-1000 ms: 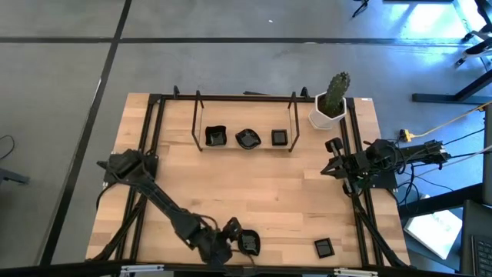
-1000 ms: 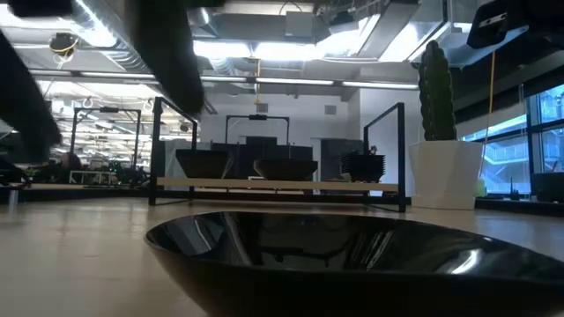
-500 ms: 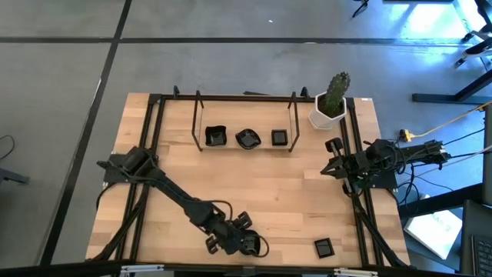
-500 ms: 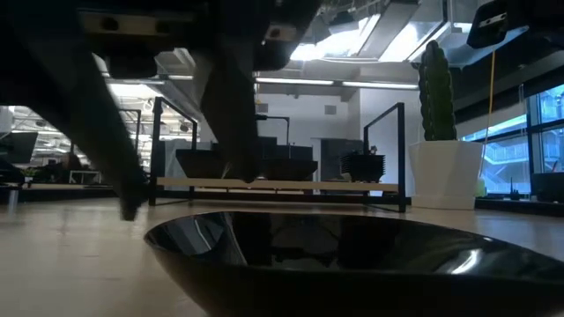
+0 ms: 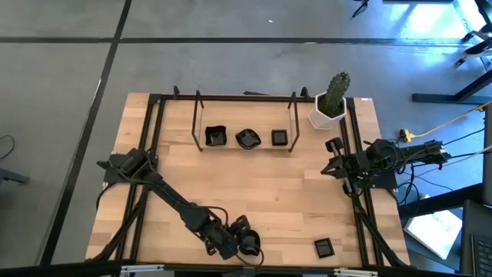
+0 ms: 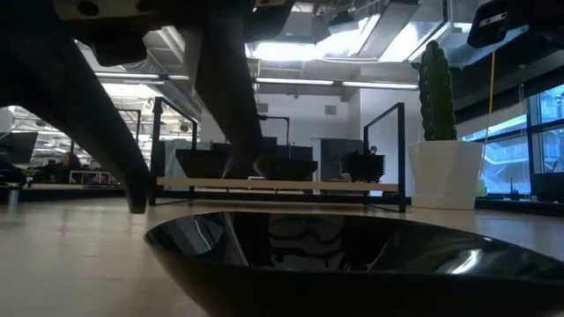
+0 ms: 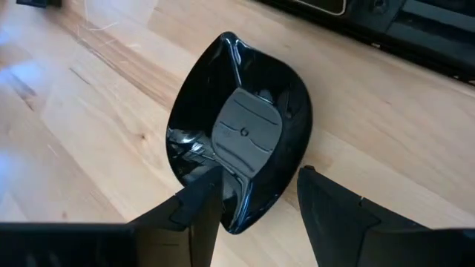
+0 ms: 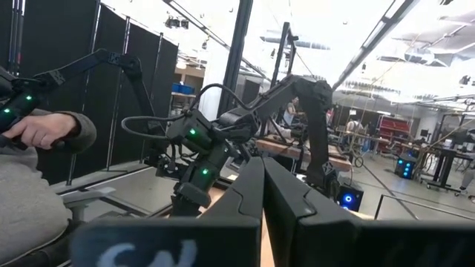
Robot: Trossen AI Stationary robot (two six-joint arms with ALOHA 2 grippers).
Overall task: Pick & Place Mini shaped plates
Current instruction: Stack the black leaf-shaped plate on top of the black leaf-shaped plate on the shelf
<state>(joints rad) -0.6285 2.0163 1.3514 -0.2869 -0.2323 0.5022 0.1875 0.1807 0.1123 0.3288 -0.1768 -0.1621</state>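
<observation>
Mini shaped plates are spread across the wooden table (image 5: 277, 192): three sit in a row inside the black rack (image 5: 246, 123) at the far side, a squarish plate (image 5: 324, 248) lies alone near the front edge toward the right, and the leaf-shaped plate (image 7: 241, 159) now in hand lies at the front edge, filling the foreground of the low view; the left arm reaches across the table to it, and the left gripper (image 7: 256, 196) hangs right over the plate's near end with its jaws partly open, one finger inside the bowl and the other outside the rim, nothing gripped yet; to do this step well, I judge, the fingers should sink a little further so the rim sits deep between them, then close slowly, since the glossy wall looks slippery and the shallow dish could tip or skate on the wood; a straight lift before any sideways travel would keep it level; the right gripper (image 5: 332, 168) waits at the table's right edge near the potted cactus (image 5: 332, 100), its fingers pressed together on nothing.
</observation>
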